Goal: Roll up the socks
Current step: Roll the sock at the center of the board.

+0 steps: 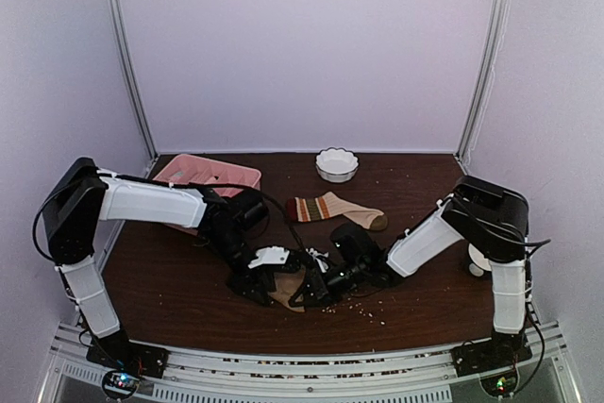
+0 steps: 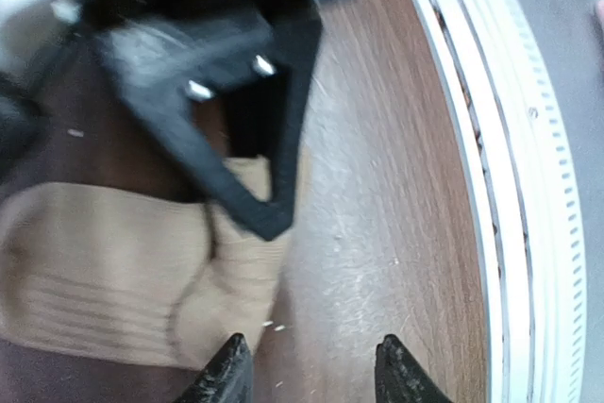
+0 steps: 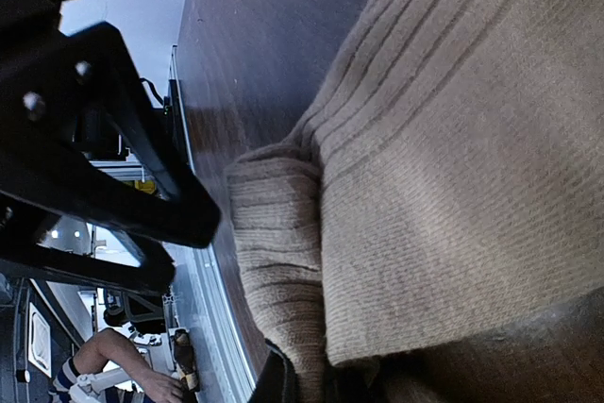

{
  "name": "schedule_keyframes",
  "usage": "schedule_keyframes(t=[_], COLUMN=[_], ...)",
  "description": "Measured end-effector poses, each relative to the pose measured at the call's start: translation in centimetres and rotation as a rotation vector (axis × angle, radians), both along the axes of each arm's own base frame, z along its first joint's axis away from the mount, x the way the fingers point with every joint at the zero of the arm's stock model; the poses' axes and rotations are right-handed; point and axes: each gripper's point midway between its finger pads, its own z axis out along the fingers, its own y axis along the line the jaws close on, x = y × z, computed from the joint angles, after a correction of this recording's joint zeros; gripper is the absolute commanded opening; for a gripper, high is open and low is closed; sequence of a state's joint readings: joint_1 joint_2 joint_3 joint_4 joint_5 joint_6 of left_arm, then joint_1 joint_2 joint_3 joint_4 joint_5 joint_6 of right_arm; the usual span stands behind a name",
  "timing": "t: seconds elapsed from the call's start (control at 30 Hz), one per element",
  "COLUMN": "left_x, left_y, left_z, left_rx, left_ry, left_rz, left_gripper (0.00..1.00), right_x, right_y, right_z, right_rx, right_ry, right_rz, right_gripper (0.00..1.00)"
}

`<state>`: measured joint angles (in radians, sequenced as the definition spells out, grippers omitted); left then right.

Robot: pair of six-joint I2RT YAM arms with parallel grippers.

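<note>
The plain tan ribbed sock (image 1: 289,292) lies at the near middle of the table, between both grippers. In the right wrist view the tan sock (image 3: 453,158) fills the right half of the frame, with its edge folded into a thick roll (image 3: 274,252). My right gripper (image 3: 316,379) is shut on that rolled edge. My left gripper (image 2: 311,370) is open, its left fingertip (image 2: 231,370) at the tan sock's corner (image 2: 113,271) and its right one over bare wood. The right gripper's black finger (image 2: 260,205) presses on the sock. The striped-cuff sock (image 1: 335,209) lies flat further back, untouched.
A pink compartment tray (image 1: 222,173) stands at the back left, partly under the left arm. A white scalloped bowl (image 1: 337,164) stands at the back centre. A white object (image 1: 478,260) sits by the right arm. Crumbs dot the wood. The table's front rail (image 2: 510,195) is close.
</note>
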<state>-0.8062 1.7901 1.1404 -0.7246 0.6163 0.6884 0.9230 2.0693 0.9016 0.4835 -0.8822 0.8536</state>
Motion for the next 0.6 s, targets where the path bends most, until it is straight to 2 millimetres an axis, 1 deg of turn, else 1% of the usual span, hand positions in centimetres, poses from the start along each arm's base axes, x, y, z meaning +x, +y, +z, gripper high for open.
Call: schedule_keyframes(t=[0.03,0.07,0.13,0.27,0.4,0.5,0.6], left_x=[-0.7,-0.9,-0.7,-0.2,-0.1,-0.2,-0.1], left_y=[0.0,0.1,0.0,-0.1,-0.3,-0.4,-0.4], left_z=[-0.9,-1.4,-1.9,-2.4,-3.1,-3.1,-2.6], left_rx=[0.027,0.041,0.054,0.07,0.089,0.097,0.095], left_ry=[0.009,0.012,-0.001,-0.032,-0.056,-0.072,-0.089], left_rz=[-0.015,-0.019,-0.017,-0.014,-0.023,-0.03,-0.029], left_gripper=[0.44,0.43,0.42,0.4,0.41,0.42,0.42], right_x=[0.0,0.0,0.0,0.1,0.2,0.2,0.2], right_y=[0.0,0.0,0.0,0.0,0.1,0.1,0.1], right_z=[0.0,0.0,0.0,0.0,0.0,0.0,0.0], right_rx=[0.0,0.0,0.0,0.002,0.002,0.001,0.002], right_ry=[0.003,0.005,0.008,0.008,0.015,0.017,0.018], right_rz=[-0.002,-0.004,-0.006,-0.016,-0.022,-0.024,-0.026], right_gripper=[0.0,0.0,0.0,0.0,0.0,0.0,0.0])
